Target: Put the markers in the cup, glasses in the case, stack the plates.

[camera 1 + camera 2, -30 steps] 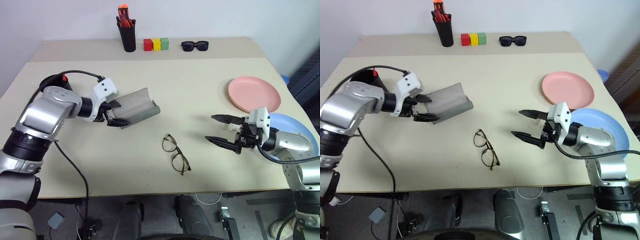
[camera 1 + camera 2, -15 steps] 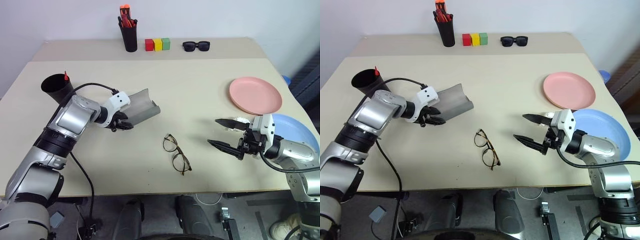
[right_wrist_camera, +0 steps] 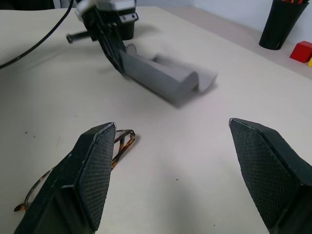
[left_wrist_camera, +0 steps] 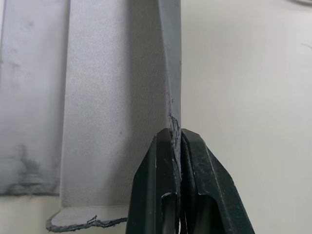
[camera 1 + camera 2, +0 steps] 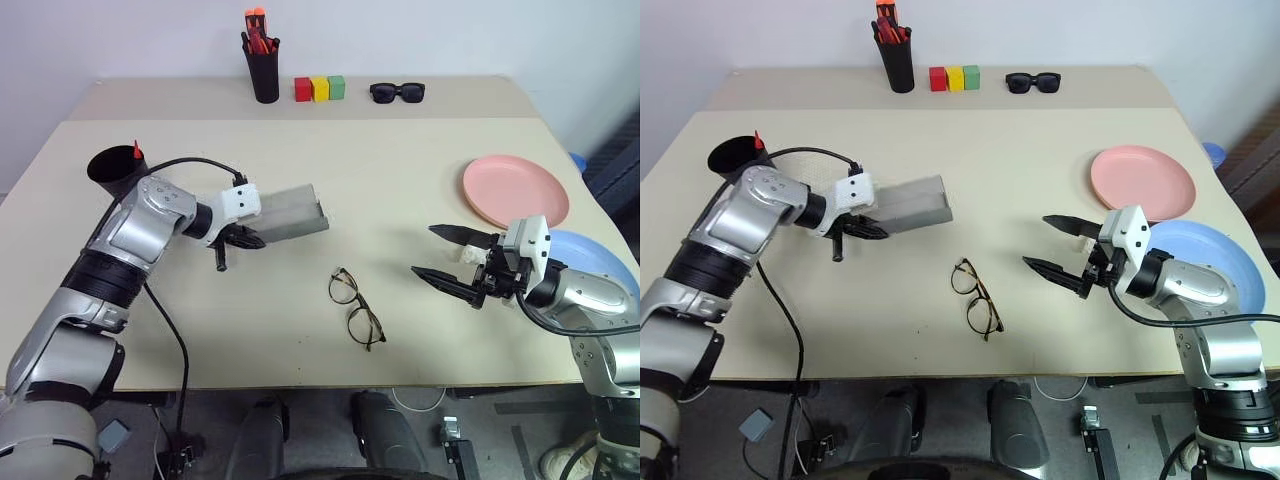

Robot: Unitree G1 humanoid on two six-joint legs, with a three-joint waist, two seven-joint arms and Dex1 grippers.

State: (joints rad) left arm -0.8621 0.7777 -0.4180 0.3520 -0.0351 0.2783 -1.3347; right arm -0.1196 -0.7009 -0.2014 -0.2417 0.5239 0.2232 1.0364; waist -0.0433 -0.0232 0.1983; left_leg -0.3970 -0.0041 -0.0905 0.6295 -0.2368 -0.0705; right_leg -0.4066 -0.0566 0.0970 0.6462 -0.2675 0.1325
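On matte table [image 5: 400,180], curved grey case [image 5: 290,212]

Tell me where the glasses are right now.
The glasses lie on the table near its front edge, about midway between the two arms, in front of the grey case and left of the right end effector.

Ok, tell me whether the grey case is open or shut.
Open: the case shows its hollow inside, lid folded back, and the left gripper pinches one thin wall edge.
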